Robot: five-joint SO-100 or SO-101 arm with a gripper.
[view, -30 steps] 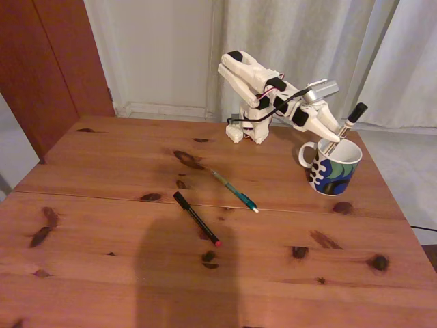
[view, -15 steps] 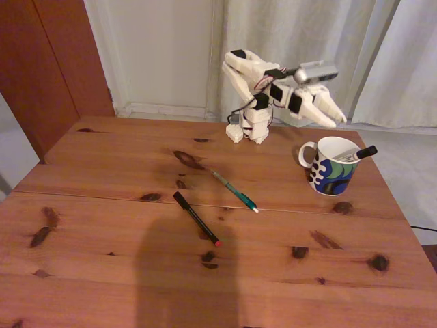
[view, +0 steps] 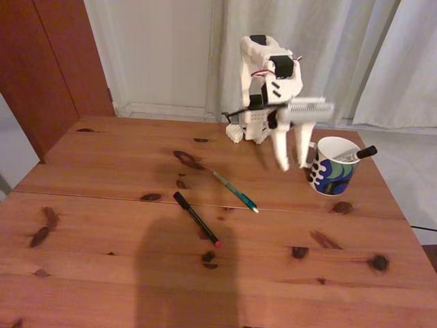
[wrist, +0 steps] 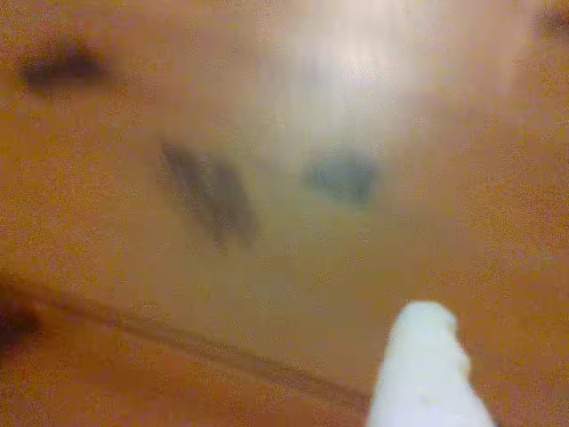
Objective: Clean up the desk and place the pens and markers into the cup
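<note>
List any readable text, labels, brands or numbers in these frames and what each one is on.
None can be read.
White marker in the cup: any print on its barrel is too small to make out in the fixed view.
Cup: a blue, green and black pattern, no lettering visible.
Teal pen and black pen on the desk: no legible marking.
Wrist view: too blurred for any text.

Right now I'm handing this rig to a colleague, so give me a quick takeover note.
Gripper: open, empty, hanging fingers-down over the desk just left of the cup in the fixed view.
Done: the white marker is in the cup, black cap leaning over the right rim.
Left: the green pen and the black pen lie on the desk, apart from each other. The green pen lies nearer the gripper.
</note>
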